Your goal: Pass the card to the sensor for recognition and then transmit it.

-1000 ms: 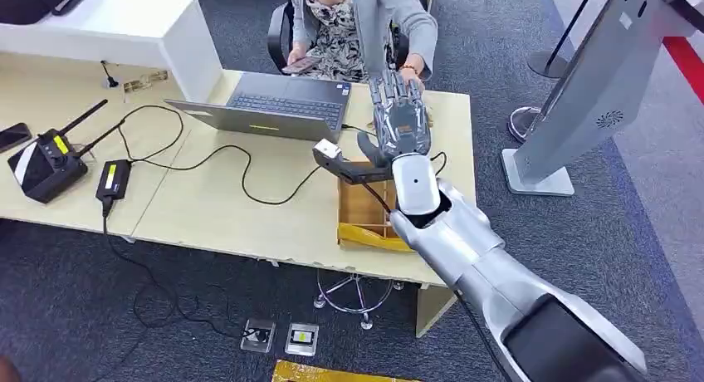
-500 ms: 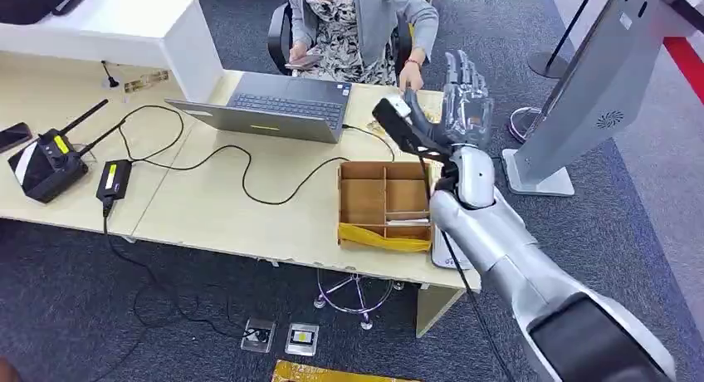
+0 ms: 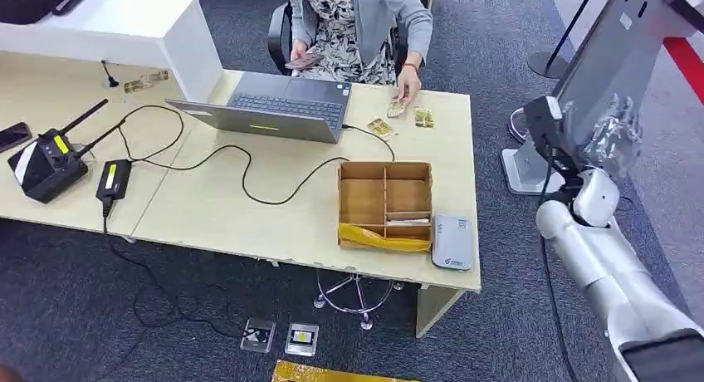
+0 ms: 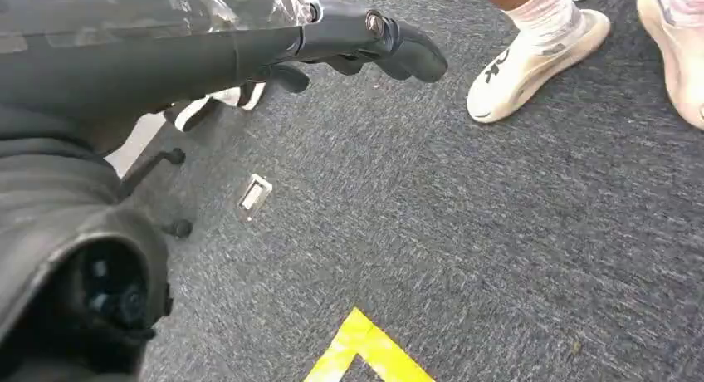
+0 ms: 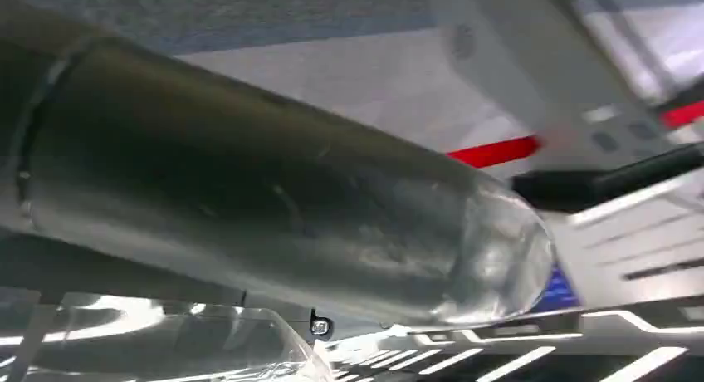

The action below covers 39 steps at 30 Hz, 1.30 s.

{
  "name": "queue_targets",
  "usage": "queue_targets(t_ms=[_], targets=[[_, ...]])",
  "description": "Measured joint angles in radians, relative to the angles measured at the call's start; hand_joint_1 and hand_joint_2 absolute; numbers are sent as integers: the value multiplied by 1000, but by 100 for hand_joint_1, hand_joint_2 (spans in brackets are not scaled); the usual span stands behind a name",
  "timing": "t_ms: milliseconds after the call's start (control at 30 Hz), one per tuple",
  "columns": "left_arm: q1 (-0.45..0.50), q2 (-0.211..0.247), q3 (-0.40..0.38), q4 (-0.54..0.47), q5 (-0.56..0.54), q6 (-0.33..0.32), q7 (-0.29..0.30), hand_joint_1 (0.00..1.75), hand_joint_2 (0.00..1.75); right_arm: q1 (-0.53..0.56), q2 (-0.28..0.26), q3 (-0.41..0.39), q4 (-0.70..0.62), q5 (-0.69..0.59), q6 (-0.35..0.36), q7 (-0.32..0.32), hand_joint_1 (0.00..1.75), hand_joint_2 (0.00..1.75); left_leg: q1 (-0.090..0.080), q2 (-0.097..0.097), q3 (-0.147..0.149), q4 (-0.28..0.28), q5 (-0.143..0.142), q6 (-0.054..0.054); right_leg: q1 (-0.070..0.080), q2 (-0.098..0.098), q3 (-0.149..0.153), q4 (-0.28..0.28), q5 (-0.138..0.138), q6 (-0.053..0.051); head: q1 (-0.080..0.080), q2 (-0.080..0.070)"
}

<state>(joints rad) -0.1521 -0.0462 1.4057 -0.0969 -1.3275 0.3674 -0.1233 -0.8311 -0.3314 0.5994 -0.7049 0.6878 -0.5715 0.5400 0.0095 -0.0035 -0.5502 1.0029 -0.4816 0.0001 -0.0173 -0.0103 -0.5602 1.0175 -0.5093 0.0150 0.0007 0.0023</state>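
Observation:
My right hand (image 3: 613,133) is raised off the table's right end, fingers spread upward, close in front of the slanted grey kiosk panel (image 3: 610,58). I cannot make out a card in it from the head view. In the right wrist view the thick thumb (image 5: 290,224) is blurred, with a small blue patch (image 5: 558,289) by its tip; I cannot tell whether that is the card. A flat grey reader (image 3: 452,242) lies on the table beside the wooden divided box (image 3: 342,201). My left hand (image 4: 365,41) hangs over the carpet and holds nothing.
A person (image 3: 357,25) sits behind the table (image 3: 216,216), one hand by small gold cards (image 3: 382,129). A laptop (image 3: 274,108), cables and a radio unit (image 3: 46,162) lie to the left. The kiosk base (image 3: 535,178) stands on the carpet. A person's shoes (image 4: 535,54) are near my left hand.
My right arm has swung from above the wooden box to the right, off the table, and now holds the hand up before the kiosk panel.

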Motion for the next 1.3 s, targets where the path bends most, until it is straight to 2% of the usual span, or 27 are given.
queue_targets(t_ms=[67,133,233,333,433,567,733,800,867,933,967,1033,1233,1300], targets=[[0,0,0,0,6,1,16,0,0,41,-53,-30,-14,-27,17,47,0,0,0,-1,0,0,0,0,0,-1,1,0,0,0,0,0],[1,-2,0,0,20,3,29,0,0,98,-107,-64,-23,-81,21,60,0,0,0,-2,-1,0,-1,1,0,-2,1,0,0,0,0,0],[0,-2,0,0,25,2,40,0,0,171,-164,-104,-24,-141,15,51,0,0,0,-1,0,0,-2,0,0,-2,1,-1,0,0,0,0],[-1,-3,0,0,18,0,61,0,0,266,-222,-144,-18,-213,-26,20,0,0,0,-2,0,0,-3,2,0,-3,2,-1,-1,1,0,0],[0,-3,0,0,13,0,77,0,0,364,-256,-190,9,-327,-82,-38,0,0,0,-3,-1,0,-4,1,0,-5,1,-1,-2,1,0,0],[0,4,0,0,52,-11,74,0,0,496,-265,-280,75,-464,-97,-217,0,0,0,-3,-1,-1,-5,1,0,-5,1,-1,-3,1,-1,0],[-2,11,0,-1,184,-35,22,0,0,600,-219,-410,204,-624,-90,-458,0,0,1,-3,-1,-1,-5,1,1,-5,2,-1,-4,1,0,0],[-2,10,0,-1,217,-41,14,0,0,633,-179,-459,262,-661,-79,-512,0,0,1,-3,-1,-1,-5,1,1,-5,2,-1,-4,1,0,0],[-2,10,0,-1,207,-66,14,0,0,670,-138,-505,307,-791,-46,-563,0,0,1,-3,-1,-1,-5,1,1,-5,2,-1,-4,1,0,0],[-2,8,0,-1,188,-74,14,0,0,696,-82,-596,348,-970,-19,-616,0,0,2,-3,-1,-1,-5,1,1,-5,2,-1,-4,0,0,0],[-2,8,0,-1,187,-69,14,0,0,705,-56,-637,367,-990,-8,-628,0,0,2,-3,-1,-1,-5,0,2,-4,1,-1,-4,0,-1,0],[-2,8,0,-1,189,-54,14,0,0,719,-7,-691,398,-952,16,-626,0,0,2,1,0,-1,-5,0,2,0,1,-1,-4,0,0,0],[-4,3,0,-1,270,-26,-23,0,0,731,101,-769,456,-875,23,-609,0,0,2,2,1,-1,-6,-1,2,2,2,0,-4,0,0,0],[-4,2,0,-1,331,-9,-34,0,0,733,126,-779,468,-854,21,-588,0,0,2,2,1,-1,-6,-1,2,2,2,0,-4,0,0,0]])
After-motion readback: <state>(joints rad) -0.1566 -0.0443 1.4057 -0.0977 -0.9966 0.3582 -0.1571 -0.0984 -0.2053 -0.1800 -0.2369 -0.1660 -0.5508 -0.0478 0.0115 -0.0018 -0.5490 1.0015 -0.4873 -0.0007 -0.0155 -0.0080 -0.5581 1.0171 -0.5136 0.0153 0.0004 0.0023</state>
